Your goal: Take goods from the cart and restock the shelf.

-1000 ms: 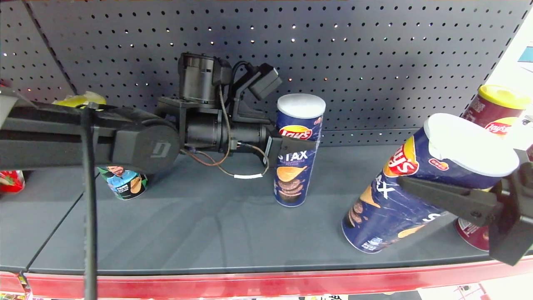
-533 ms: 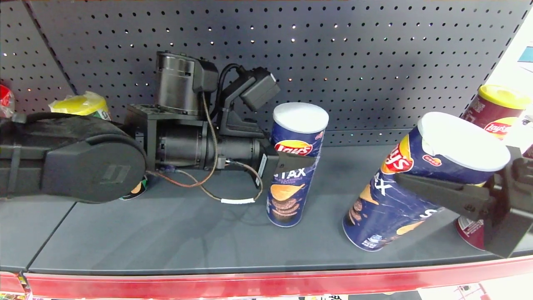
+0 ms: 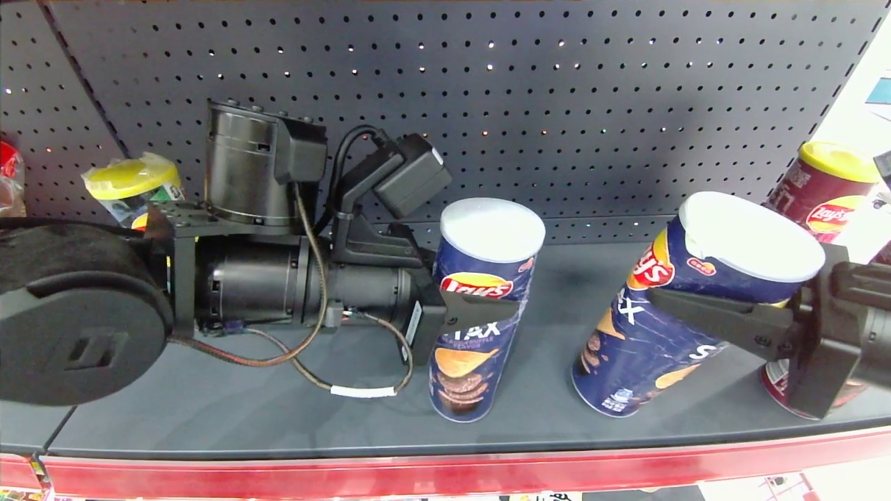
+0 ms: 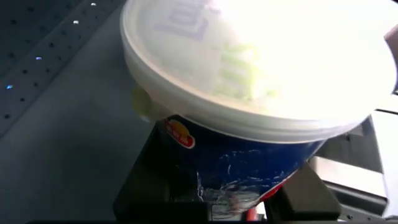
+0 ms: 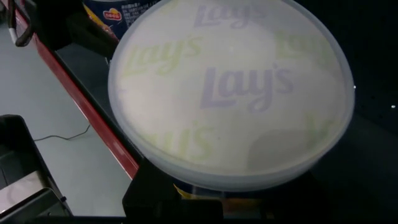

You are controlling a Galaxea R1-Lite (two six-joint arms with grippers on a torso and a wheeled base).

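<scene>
You have the left gripper [image 3: 480, 313] clamped on the near-upright blue can [image 3: 463, 376], right gripper [image 3: 724, 316] on the tilted blue can [image 3: 644, 348], both near the shelf [image 3: 278, 417] front. Judged light, thin-walled, slick: squeeze mid-body gently.

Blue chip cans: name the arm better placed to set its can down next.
Left, probably: left end effector holds its white-lidded blue can nearly upright over the grey shelf; right end effector's matching can leans steeply.

On the shelf [image 3: 230, 417] we have the left can [image 3: 480, 306], the right can [image 3: 661, 313] tilted to its right, and a third can [image 3: 828, 188] behind that.
</scene>
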